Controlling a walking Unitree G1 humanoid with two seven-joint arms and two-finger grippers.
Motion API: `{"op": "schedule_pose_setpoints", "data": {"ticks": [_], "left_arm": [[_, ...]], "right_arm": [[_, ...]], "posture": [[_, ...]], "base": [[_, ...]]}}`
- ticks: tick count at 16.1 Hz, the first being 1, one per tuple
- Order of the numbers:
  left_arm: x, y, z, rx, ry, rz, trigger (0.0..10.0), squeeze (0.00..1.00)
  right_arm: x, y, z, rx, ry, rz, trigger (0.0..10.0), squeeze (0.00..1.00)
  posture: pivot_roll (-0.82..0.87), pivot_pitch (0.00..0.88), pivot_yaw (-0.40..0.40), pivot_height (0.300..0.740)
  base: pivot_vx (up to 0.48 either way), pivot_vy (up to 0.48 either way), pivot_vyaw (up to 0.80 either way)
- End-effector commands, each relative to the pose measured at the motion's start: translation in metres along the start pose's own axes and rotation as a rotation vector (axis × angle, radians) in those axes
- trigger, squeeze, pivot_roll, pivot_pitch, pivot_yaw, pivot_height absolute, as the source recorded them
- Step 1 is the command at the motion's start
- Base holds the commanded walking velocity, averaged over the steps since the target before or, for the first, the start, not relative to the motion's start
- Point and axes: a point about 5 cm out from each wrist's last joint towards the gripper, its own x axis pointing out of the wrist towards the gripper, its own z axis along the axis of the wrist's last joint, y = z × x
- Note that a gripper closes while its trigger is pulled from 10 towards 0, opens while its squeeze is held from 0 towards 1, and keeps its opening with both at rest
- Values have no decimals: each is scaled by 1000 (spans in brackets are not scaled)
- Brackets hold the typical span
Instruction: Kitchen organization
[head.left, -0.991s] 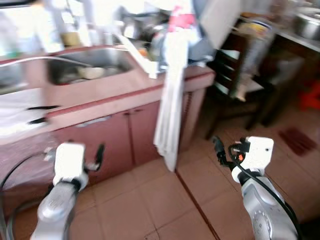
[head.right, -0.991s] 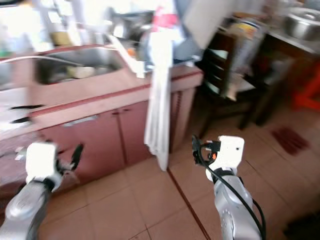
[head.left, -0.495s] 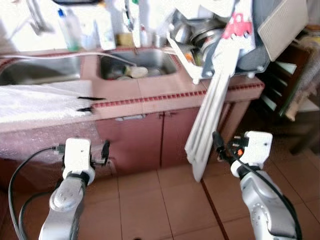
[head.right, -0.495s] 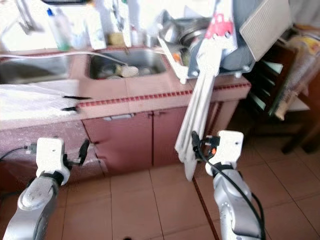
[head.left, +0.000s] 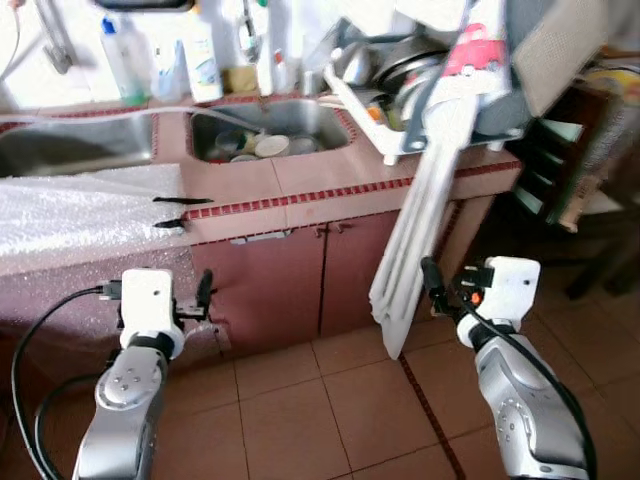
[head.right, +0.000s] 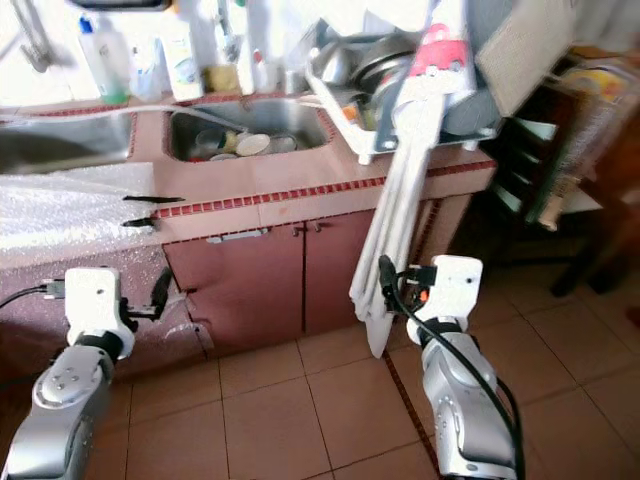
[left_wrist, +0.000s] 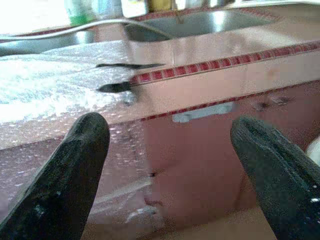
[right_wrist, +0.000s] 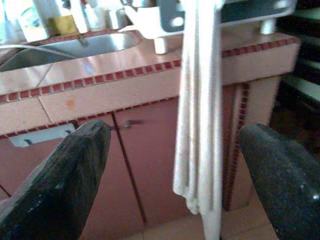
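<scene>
- Left eye view: the whole picture has shifted against the earlier frames and is sharper; this is a camera move. The counter (head.left: 300, 190) and its contents lie as before.
- Left gripper (head.left: 205, 296) hovers low in front of the cabinet doors (head.left: 300, 280), below the front edge of the counter. Right gripper (head.left: 432, 283) hovers just beside the lower end of the white towel (head.left: 420, 240); contact cannot be told.
- Towel hangs from the dish rack (head.left: 420, 90) at the right end of the counter and reaches past the cabinet front toward the tiled floor (head.left: 320, 400).
- Sink (head.left: 270, 135) sits at the back middle of the counter with dishes inside; bottles (head.left: 160, 60) stand along the back edge.
- Bubble wrap (head.left: 70, 210) covers the left end of the counter; two dark strips lie at its right border.
- Left wrist view: fingers (left_wrist: 65, 180) stand spread wide apart, holding nothing. It adds a pale tag under the front edge of the counter.
- Right wrist view: fingers (right_wrist: 60, 175) are likewise spread, holding nothing, with the towel between them farther off. It adds the small handles of the cabinet doors.
</scene>
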Motion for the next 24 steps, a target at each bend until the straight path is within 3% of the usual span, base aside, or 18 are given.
{"op": "schedule_pose_setpoints", "data": {"ticks": [1, 14, 21, 24], "left_arm": [[0, 3, -1, 4, 10, 11, 10000, 0], [-2, -3, -6, -17, 8, 29, 10000, 0], [2, -18, 3, 16, -46, -7, 10000, 0], [4, -16, 3, 12, -46, -3, 10000, 0]], "right_arm": [[1, 0, 1, 3, -8, -10, 10000, 0], [6, -4, 0, -6, 6, -11, 10000, 0], [18, 7, 8, -32, -14, 40, 10000, 0], [20, 9, 8, -40, -14, 49, 10000, 0]], "posture": [[-29, 0, -18, 740], [-12, 0, -50, 740], [-23, 0, -67, 740], [-26, 0, -67, 740]], "base": [[0, 480, 0], [0, 480, 0], [0, 0, 652], [0, 0, 800]]}}
